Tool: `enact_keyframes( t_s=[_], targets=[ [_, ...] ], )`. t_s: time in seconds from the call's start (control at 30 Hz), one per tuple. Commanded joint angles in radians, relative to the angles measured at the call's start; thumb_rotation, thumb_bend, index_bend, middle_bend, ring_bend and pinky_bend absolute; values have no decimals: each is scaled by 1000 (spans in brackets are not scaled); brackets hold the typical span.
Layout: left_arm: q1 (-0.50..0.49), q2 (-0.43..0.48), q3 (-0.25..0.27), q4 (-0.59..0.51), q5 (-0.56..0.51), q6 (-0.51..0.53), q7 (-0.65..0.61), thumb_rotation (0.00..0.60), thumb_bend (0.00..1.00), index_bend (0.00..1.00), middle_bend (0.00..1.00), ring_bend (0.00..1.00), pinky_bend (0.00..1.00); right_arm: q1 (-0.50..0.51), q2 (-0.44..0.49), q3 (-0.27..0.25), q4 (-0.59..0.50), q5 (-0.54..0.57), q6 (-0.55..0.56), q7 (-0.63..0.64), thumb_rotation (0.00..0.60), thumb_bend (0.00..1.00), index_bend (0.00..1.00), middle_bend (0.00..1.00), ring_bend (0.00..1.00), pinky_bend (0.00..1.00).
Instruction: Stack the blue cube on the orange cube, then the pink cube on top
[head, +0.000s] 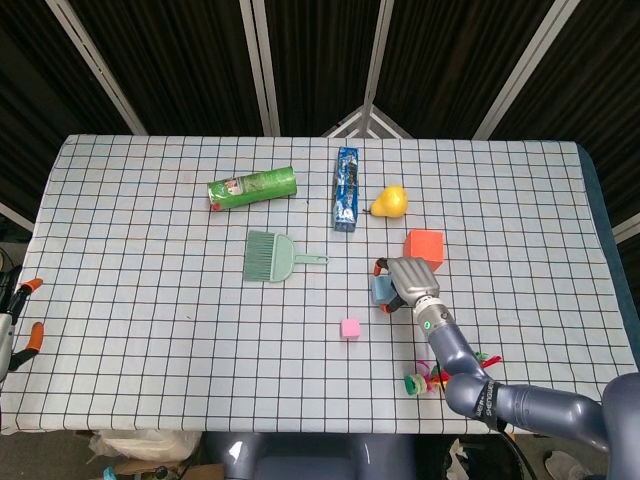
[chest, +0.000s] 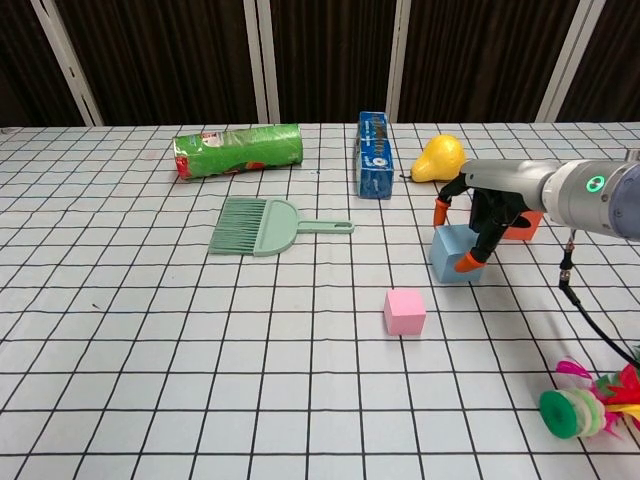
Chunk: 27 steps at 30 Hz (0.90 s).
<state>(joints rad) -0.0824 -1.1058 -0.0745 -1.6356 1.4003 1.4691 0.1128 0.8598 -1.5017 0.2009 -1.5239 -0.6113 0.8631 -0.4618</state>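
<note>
Right hand (chest: 478, 222) is down over the blue cube (chest: 452, 256), fingers curled around it: one orange-tipped finger (chest: 465, 264) sits against the cube's near-right face, another orange tip shows at its far edge. Cube is on the surface (head: 150, 300), not lifted as far as either view shows. Can't tell for sure whether the grip is firm or the fingers only touch the faces. In the head view the hand (head: 408, 280) covers only the right edge of the blue cube (head: 381, 290); most of it shows.

Orange cube (chest: 522, 224) sits just behind and to the right of the hand, mostly hidden by it in the chest view; in the head view the orange cube (head: 424, 246) is clear, far-right of the blue one, with a small gap between them. Pink cube (chest: 404, 311) is alone on the surface, nearer and to the left of the blue cube, apart from it.

Left hand (head: 12, 325) shows only at the left edge of the head view, off the surface, orange-tipped fingers apart, nothing in it.

Other items: green brush (chest: 252, 225) left of centre, green can (chest: 238, 151) lying on its side far left, blue box (chest: 373, 153) far centre, yellow pear (chest: 440, 158) right of the box, feathered toy (chest: 584, 402) at the near right edge.
</note>
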Motion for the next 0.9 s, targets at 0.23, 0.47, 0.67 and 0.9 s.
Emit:
enact_keyframes(
  t_s=[0.23, 0.47, 0.67, 0.9],
  targets=[
    [-4, -2, -1, -1, -7, -9, 11, 600, 536, 173, 13, 0, 0, -2, 10, -8, 18, -6, -17, 29, 600, 294, 431, 1000, 999, 851],
    [-5, -6, 1, -5, -10, -9, 26, 600, 536, 173, 13, 0, 0, -1, 12, -16, 27, -14, -28, 48, 600, 343, 452, 1000, 999, 851],
    [-7, -8, 1, -5, -11, -13, 30, 600, 536, 171, 13, 0, 0, -8, 16, -21, 27, -32, -29, 69, 600, 351, 466, 1000, 1000, 851],
    [-11, -10, 2, -6, -13, -20, 35, 600, 536, 172, 13, 0, 0, -25, 105, -6, -93, -61, 36, 70, 600, 351, 471, 1000, 1000, 851]
  ],
)
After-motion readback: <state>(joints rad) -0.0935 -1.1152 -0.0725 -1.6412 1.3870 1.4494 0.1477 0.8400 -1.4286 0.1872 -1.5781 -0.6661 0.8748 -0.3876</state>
